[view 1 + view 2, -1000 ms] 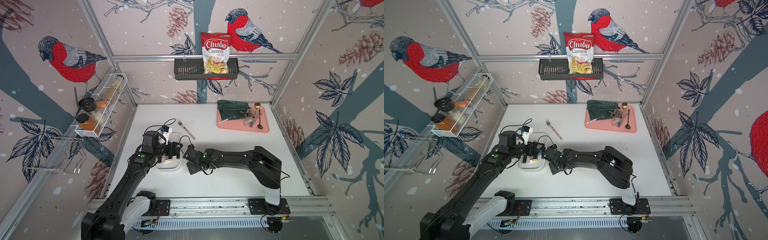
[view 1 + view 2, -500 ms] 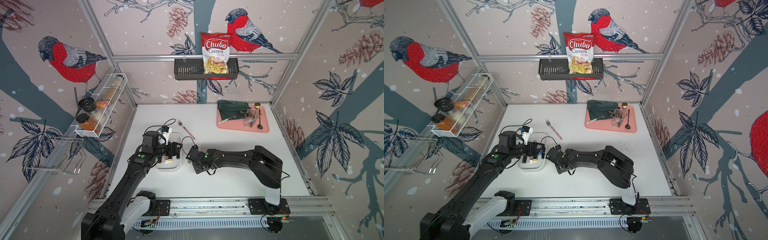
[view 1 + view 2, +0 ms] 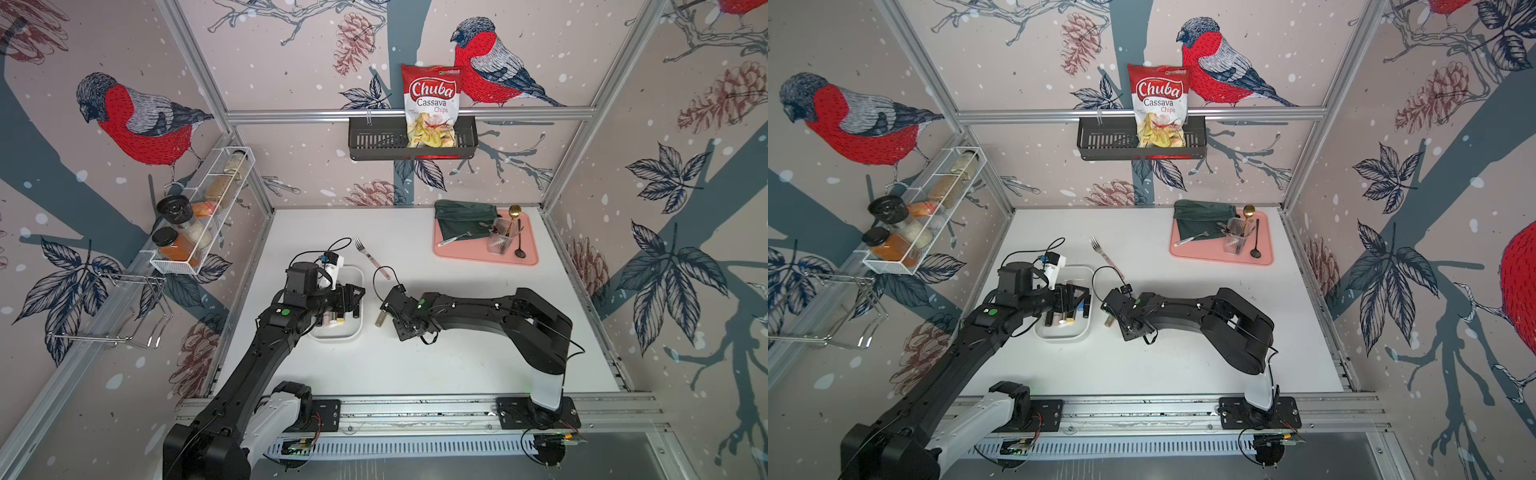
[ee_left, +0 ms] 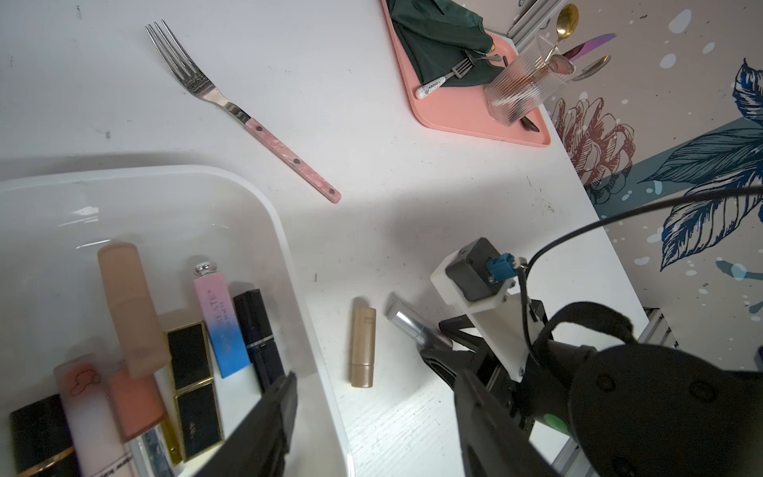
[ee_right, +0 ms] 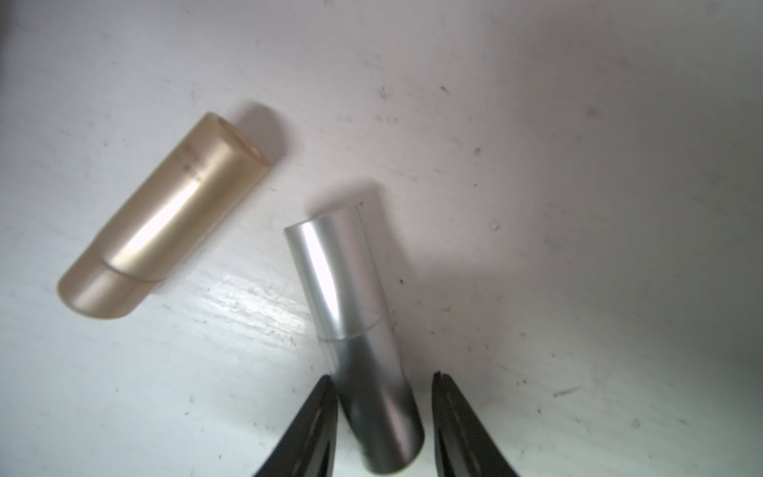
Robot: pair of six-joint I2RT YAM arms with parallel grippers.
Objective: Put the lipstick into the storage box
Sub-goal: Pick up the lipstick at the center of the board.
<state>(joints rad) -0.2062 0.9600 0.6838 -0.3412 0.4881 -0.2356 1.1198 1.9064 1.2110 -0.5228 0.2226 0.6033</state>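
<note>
Bright even light, soft shadows, glare on the table (image 5: 256,297).

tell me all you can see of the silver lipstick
The silver lipstick is a shiny metal-look tube, closed, with a seam between cap and base. It lies on its side on the white table, apart from the gold lipstick. One end sits between the fingers of the open right tool, a gap on one side.
</note>
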